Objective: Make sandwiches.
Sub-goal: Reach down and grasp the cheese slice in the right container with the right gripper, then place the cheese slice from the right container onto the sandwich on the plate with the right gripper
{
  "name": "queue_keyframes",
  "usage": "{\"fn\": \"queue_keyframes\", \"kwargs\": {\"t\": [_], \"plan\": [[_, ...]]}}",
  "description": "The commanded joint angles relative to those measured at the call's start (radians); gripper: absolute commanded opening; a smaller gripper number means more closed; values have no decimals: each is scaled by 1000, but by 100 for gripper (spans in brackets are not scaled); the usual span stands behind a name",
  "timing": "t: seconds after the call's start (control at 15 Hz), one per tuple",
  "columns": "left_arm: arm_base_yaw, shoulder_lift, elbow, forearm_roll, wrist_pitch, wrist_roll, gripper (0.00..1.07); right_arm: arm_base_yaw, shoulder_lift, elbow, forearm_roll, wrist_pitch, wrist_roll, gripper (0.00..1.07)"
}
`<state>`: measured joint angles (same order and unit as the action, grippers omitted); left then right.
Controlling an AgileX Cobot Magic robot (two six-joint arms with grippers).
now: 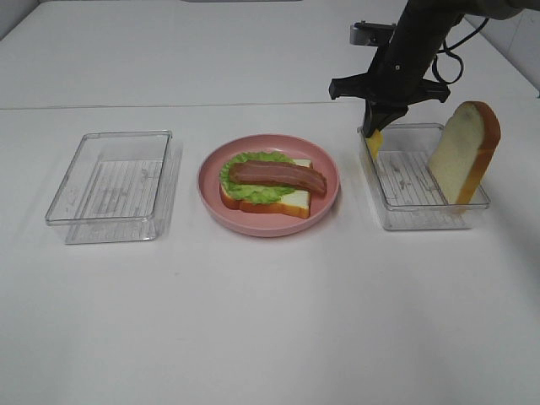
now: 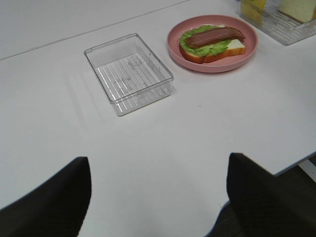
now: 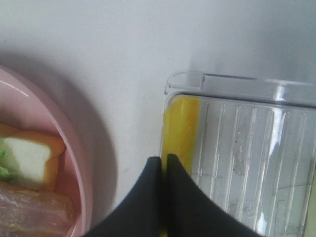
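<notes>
An open sandwich sits on the pink plate [image 1: 268,221]: a bread slice [image 1: 291,202], green lettuce [image 1: 240,187] and a bacon strip [image 1: 278,175] on top. It also shows in the left wrist view [image 2: 213,42]. A second bread slice [image 1: 464,152] leans upright in the right clear tray [image 1: 422,213]. My right gripper [image 1: 377,128] reaches into that tray's far-left corner and is shut on the edge of the yellow cheese square [image 3: 180,128], which stands against the tray wall [image 1: 374,145]. My left gripper [image 2: 158,159] is open and empty over bare table, well short of the left tray.
An empty clear tray [image 1: 111,187] stands left of the plate and also shows in the left wrist view [image 2: 129,73]. The table is white, with a seam line running across behind the trays. The right arm's cables hang at the back right.
</notes>
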<state>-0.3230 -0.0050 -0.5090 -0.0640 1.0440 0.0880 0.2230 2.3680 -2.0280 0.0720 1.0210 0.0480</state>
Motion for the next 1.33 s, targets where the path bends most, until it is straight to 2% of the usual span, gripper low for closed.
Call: {"fn": "queue_keyframes", "kwargs": {"t": [0.07,0.53,0.87,1.2,1.33], "plan": [[-2,-21,3,-9,-2,2,73,-2,-14,-5,-1,4,6,0],[-2,-21,3,-9,-2,2,73,-2,-150,-41,45,103,-10,0],[-2,-21,3,-10,-2,2,73,6,-213,-39,301,168,-81,0],[-2,-21,3,-10,-2,2,73,160,-204,28,349,95,-107,0],[-2,-21,3,-13,-2,2,73,177,-195,66,443,38,-115,0]]}}
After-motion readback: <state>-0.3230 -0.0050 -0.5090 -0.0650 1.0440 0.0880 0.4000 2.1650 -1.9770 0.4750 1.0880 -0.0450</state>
